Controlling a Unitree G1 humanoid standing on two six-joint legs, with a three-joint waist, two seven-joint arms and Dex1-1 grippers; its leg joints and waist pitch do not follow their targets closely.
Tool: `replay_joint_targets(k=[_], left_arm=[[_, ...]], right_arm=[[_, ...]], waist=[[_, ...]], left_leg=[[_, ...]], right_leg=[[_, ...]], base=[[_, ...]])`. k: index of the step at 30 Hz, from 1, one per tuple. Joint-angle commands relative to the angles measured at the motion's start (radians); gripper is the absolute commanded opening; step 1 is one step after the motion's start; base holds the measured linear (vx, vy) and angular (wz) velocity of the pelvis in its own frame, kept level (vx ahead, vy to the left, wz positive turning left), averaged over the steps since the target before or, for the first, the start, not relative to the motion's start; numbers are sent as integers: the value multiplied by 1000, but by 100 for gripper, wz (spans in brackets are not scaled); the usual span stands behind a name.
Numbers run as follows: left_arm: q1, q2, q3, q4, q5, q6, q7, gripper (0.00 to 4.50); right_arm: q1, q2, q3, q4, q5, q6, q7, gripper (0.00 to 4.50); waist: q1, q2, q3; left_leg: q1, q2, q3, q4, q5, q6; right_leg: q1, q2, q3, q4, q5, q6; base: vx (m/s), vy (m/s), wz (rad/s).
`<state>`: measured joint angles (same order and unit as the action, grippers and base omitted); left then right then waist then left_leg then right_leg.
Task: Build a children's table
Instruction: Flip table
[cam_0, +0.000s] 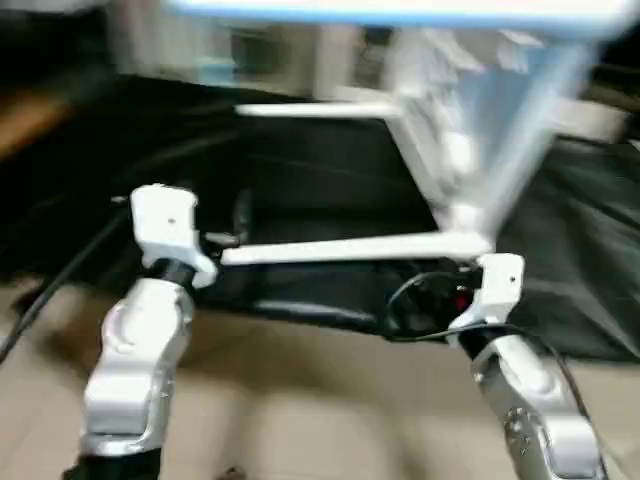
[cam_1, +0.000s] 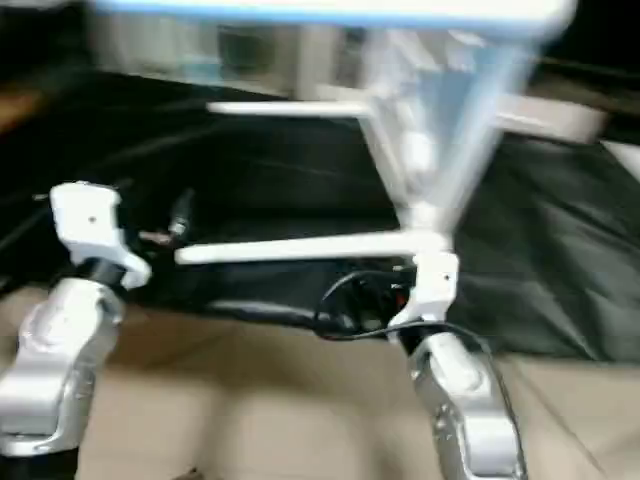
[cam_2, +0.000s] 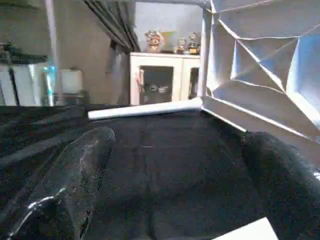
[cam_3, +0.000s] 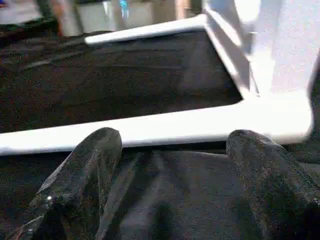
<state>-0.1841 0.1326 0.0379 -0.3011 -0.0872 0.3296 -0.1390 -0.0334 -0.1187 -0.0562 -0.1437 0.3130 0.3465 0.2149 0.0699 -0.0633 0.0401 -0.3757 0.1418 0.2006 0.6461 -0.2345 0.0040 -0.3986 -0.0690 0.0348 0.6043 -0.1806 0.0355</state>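
Observation:
The children's table stands tipped on its side on a black cloth, and its white tabletop (cam_0: 480, 130) shows its ribbed underside (cam_2: 260, 65). White legs stick out sideways from it: a near leg (cam_0: 350, 248) and a far leg (cam_0: 310, 110) low down, and at least one more up high. My left gripper (cam_2: 180, 140) is open with nothing between its fingers, and sits by the free end of the near leg. My right gripper (cam_3: 175, 137) is open too, its fingers just short of the near leg (cam_3: 165, 125), close to the corner socket (cam_3: 280, 117).
The black cloth (cam_0: 330, 180) covers the work surface, with beige floor (cam_0: 300, 400) in front of it. A white cabinet with glass doors (cam_2: 162, 80) stands behind. A black cable (cam_0: 420, 300) loops by my right wrist.

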Motion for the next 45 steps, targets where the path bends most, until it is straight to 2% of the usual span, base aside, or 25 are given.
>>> replay_joint_targets(k=[1, 2, 4, 5, 6, 8, 9, 10, 11, 13, 14, 15, 17, 18, 19, 20, 22, 24, 25, 27, 31, 35, 39, 41, 45], left_arm=[[7, -3, 2, -14, 13, -6, 14, 450], [4, 2, 1, -21, 22, -19, 15, 450], [-7, 29, -20, -62, 49, -46, -3, 450], [-7, 29, -20, -62, 49, -46, -3, 450], [-8, 65, -48, -114, 20, -54, -78, 450], [-12, 115, -94, -149, 45, -55, -131, 450], [-17, 155, -129, -170, 67, -50, -172, 450], [-56, 254, -203, -187, 115, -63, -282, 450], [-81, 276, -215, -183, 117, -62, -315, 450], [-143, 312, -230, -165, 136, -72, -359, 450], [-143, 312, -230, -165, 136, -72, -359, 450], [-169, 320, -230, -155, 148, -83, -365, 450], [-277, 356, -217, -108, 185, -141, -388, 450], [-285, 360, -216, -104, 186, -144, -392, 450], [-353, 405, -211, -69, 194, -171, -426, 450], [-353, 405, -211, -69, 194, -171, -426, 450], [-408, 445, -215, -31, 208, -192, -449, 450], [-501, 493, -219, 50, 236, -234, -482, 450], [-539, 506, -218, 88, 244, -251, -495, 450], [-613, 524, -221, 166, 273, -311, -496, 450], [-742, 548, -262, 326, 337, -405, -510, 450], [-851, 554, -293, 480, 369, -497, -518, 450], [-919, 550, -318, 600, 427, -560, -490, 450], [-950, 546, -332, 663, 455, -587, -477, 450], [-1000, 537, -340, 740, 488, -614, -432, 450]], right_arm=[[-14, -1, -7, -2, 4, 4, -6, 373], [-16, -4, -5, -4, 6, 8, 1, 373], [-21, -15, 3, -5, 13, 10, 27, 373], [-21, -15, 3, -5, 13, 10, 27, 373], [-26, -17, 2, -3, 23, 8, 41, 373], [-33, -17, -2, 1, 33, 6, 51, 373], [-39, -16, -6, 5, 41, 6, 56, 373], [-53, -6, -12, 18, 51, 23, 50, 373], [-59, 2, -15, 24, 58, 33, 45, 373], [-69, 14, -17, 41, 61, 41, 37, 373], [-69, 14, -17, 41, 61, 41, 37, 373], [-72, 15, -16, 48, 59, 40, 39, 373], [-91, 10, -3, 79, 41, 40, 45, 373], [-94, 10, -2, 82, 40, 40, 45, 373], [-112, 3, 2, 106, 32, 39, 47, 373], [-112, 3, 2, 106, 32, 39, 47, 373], [-125, 1, 3, 122, 33, 38, 50, 373], [-137, 2, 4, 132, 33, 44, 55, 373], [-142, 3, 4, 136, 33, 46, 56, 373], [-145, 4, 8, 141, 29, 51, 53, 373], [-142, 7, 20, 150, 17, 60, 49, 373], [-140, 10, 29, 152, 12, 62, 47, 373], [-142, 13, 29, 150, 12, 64, 43, 373], [-142, 14, 29, 150, 11, 64, 43, 373], [-140, 14, 30, 149, 9, 62, 43, 373]], waist=[[-10, 18, -61], [-12, 18, -56], [-13, 5, -55], [-14, 4, -52], [-13, 0, -51], [-8, -4, -47], [-8, -6, -45], [-11, -16, -44], [-3, -17, -44], [-10, -13, -43], [-12, -19, -41], [-11, -20, -42], [-13, -21, -43], [-13, -21, -43], [-13, -30, -42], [-9, -26, -43], [-12, -24, -44], [-9, -21, -47], [-11, -20, -48], [-6, -22, -49], [-1, -23, -49], [2, -16, -53], [5, -17, -54], [11, -12, -53], [16, -13, -50]], left_leg=[[45, 72, -50, -100, 3, 107], [43, 81, -56, -107, -10, 58], [39, 76, -51, -111, -59, -3], [35, 73, -49, -115, -94, -27], [34, 72, -49, -116, -113, -38], [33, 71, -50, -122, -183, -69], [33, 71, -51, -122, -200, -74], [30, 70, -50, -123, -231, -81], [32, 67, -50, -122, -260, -74], [29, 66, -52, -125, -276, -97], [24, 66, -52, -126, -281, -102], [24, 68, -52, -125, -289, -111], [22, 64, -51, -121, -308, -112], [21, 64, -53, -121, -309, -114], [15, 67, -54, -123, -303, -116], [19, 66, -53, -122, -303, -115], [16, 70, -54, -123, -281, -124], [21, 68, -50, -121, -262, -126], [18, 68, -50, -121, -245, -131], [25, 69, -46, -119, -231, -136], [21, 70, -45, -119, -184, -142], [24, 70, -44, -116, -162, -146], [24, 70, -40, -113, -113, -133], [25, 72, -41, -114, -134, -130], [26, 76, -43, -118, -184, -141]], right_leg=[[7, -24, -21, -36, -11, -181], [11, -27, -26, -39, -3, -182], [17, -37, -29, -43, -1, -155], [18, -44, -27, -45, -13, -138], [19, -48, -26, -47, -28, -130], [15, -54, -23, -51, -86, -100], [13, -54, -22, -53, -103, -92], [12, -56, -19, -56, -139, -85], [8, -60, -16, -62, -210, -66], [3, -61, -14, -60, -236, -75], [5, -60, -15, -63, -240, -74], [5, -66, -13, -61, -245, -82], [0, -64, -12, -63, -275, -83], [1, -66, -13, -62, -279, -86], [7, -69, -16, -61, -283, -91], [2, -69, -16, -61, -291, -91], [7, -72, -21, -54, -259, -109], [3, -70, -24, -51, -235, -116], [6, -69, -26, -47, -213, -120], [2, -69, -28, -47, -192, -125], [8, -71, -30, -38, -129, -147], [11, -74, -30, -32, -86, -160], [16, -73, -31, -27, -7, -183], [17, -76, -29, -27, -24, -190], [16, -78, -29, -31, -69, -190]], base=[[44, 125, 6], [49, 163, 7], [8, 74, 6], [0, 0, 0], [0, 0, 0], [0, 0, 0], [0, 0, 0], [0, 0, 0], [0, 0, 0], [0, 0, 0], [0, 0, 0], [0, 0, 0], [0, 0, 0], [0, 0, 0], [0, 0, 0], [0, 0, 0], [0, 0, 0], [0, 0, 0], [0, 0, 0], [0, 0, 0], [0, 0, 0], [0, 0, 0], [0, 0, 0], [0, 0, 0], [0, 0, 0]])
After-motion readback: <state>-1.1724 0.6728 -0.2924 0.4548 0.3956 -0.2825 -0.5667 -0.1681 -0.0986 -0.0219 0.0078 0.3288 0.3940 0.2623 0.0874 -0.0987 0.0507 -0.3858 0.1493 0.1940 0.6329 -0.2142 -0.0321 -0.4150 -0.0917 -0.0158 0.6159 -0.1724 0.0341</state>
